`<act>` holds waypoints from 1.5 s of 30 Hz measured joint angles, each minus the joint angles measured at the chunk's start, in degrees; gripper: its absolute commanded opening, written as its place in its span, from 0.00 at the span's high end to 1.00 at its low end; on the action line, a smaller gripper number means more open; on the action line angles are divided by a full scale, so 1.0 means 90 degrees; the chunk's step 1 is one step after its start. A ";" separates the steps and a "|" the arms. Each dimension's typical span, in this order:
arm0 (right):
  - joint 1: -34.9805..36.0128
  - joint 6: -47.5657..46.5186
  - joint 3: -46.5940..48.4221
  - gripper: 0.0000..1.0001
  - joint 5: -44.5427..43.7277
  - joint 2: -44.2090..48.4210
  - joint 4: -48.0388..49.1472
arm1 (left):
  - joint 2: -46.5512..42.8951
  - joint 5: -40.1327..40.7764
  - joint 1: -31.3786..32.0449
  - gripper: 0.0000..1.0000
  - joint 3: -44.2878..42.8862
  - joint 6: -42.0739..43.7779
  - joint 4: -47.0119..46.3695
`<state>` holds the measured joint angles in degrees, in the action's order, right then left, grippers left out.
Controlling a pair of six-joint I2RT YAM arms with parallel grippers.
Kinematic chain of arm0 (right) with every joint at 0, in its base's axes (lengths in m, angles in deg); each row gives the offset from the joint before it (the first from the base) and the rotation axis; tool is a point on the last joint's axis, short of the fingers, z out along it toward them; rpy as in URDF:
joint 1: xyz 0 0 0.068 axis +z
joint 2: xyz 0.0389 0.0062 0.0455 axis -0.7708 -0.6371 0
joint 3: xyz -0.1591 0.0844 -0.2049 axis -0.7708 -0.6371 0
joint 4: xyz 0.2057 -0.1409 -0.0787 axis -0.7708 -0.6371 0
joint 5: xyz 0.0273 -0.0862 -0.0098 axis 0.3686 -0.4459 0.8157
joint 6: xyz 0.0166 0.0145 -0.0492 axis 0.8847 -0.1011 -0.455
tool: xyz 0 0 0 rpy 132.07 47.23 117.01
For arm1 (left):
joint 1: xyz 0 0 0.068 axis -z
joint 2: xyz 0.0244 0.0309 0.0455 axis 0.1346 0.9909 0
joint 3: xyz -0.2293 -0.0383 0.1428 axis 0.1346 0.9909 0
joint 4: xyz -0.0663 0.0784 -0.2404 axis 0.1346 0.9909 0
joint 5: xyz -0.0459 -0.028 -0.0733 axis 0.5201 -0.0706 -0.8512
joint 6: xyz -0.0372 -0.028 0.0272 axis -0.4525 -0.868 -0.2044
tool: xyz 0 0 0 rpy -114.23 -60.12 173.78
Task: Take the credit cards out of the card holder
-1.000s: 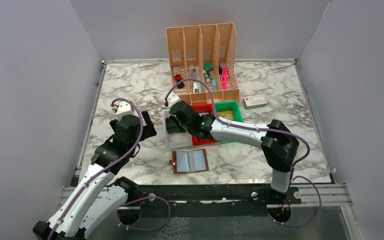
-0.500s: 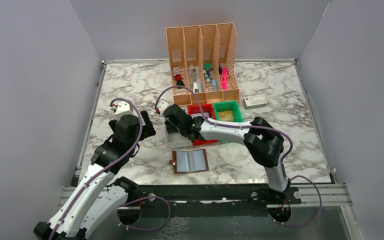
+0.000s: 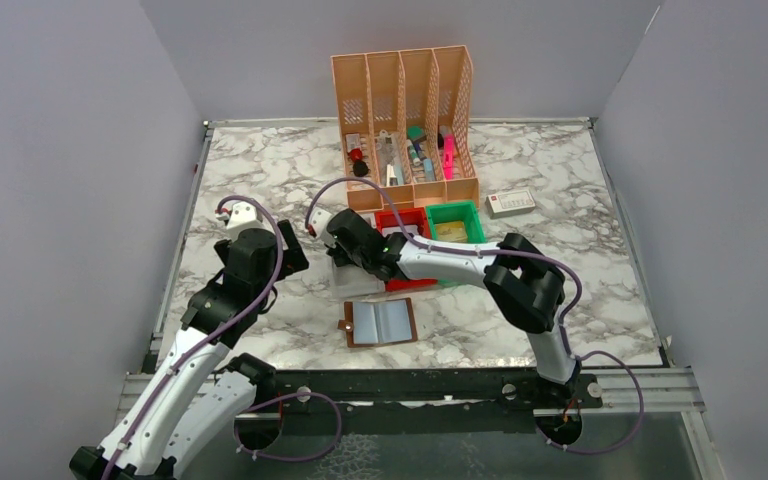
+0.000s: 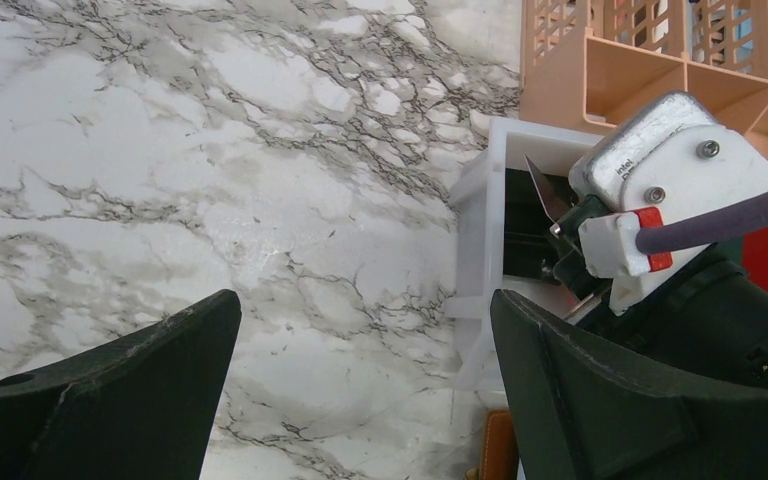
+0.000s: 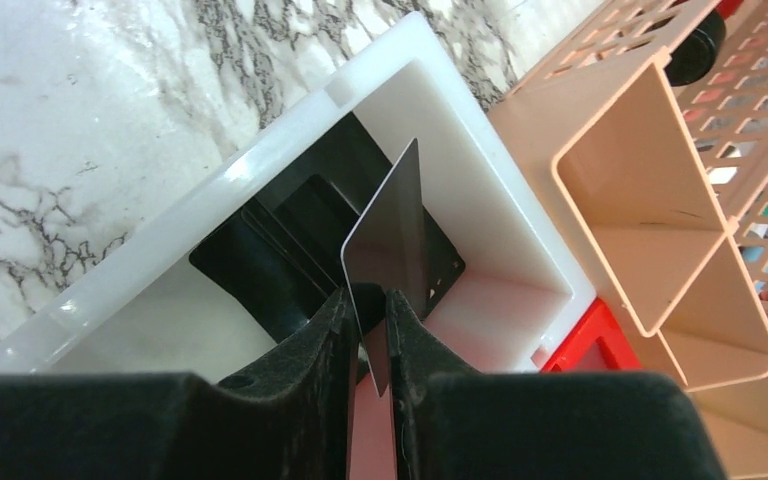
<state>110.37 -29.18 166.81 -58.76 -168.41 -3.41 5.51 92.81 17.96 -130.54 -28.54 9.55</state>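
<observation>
Lying nearest the arm bases, the card holder [image 3: 380,322] sits open and flat on the bench, grey inside up, long axis running left-right; can't tell from above whether any cards remain in it.

Further out on the left, the left pincer [image 4: 360,312] hangs spread wide over bare marble, holding nothing.

Beyond the holder, the right pincer [image 5: 367,300] is opening to let go of one credit card [image 5: 390,230] at its lower end; the card stands on edge, tilted, long axis pointing up and away from the fingers, directly over the white bin [image 5: 460,130]; dark flat items [image 5: 260,270] already lie in that bin.

Next step, prob. a drop into the bin; after that the holder lies back toward the bases from the right pincer, which is the closer of the two.

Vs 1 s ago: right arm's elbow has swung left and the wrist sits a bit further left over the bin; holder and left arm approx. unchanged.

Furthest back stands the orange file rack [image 5: 640,180].
</observation>
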 measured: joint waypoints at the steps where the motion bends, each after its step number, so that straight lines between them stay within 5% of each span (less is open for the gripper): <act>1: 0.0000 -0.0017 0.0000 0.78 0.0075 0.0000 -0.0015 | 0.0000 0.0000 -0.0012 0.01 0.0005 0.0005 0.0000; 21: 0.0000 0.0641 -0.0206 0.51 0.0617 0.0435 -0.0005 | 0.0053 -0.0068 -0.0080 0.01 0.0019 0.0044 -0.0005; 30: 0.0000 0.2436 -0.2018 0.34 0.0665 0.2883 0.0525 | 0.0095 -0.0109 -0.0097 0.01 0.0019 0.0087 -0.0010; 45: -0.0007 0.5889 -0.4702 0.34 0.0675 0.4675 0.0012 | 0.0306 -0.0636 -0.0097 0.01 0.0022 0.0131 -0.0049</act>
<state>110.30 23.82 124.50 -52.68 -126.34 -3.30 8.26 87.09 17.08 -130.34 -27.36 9.11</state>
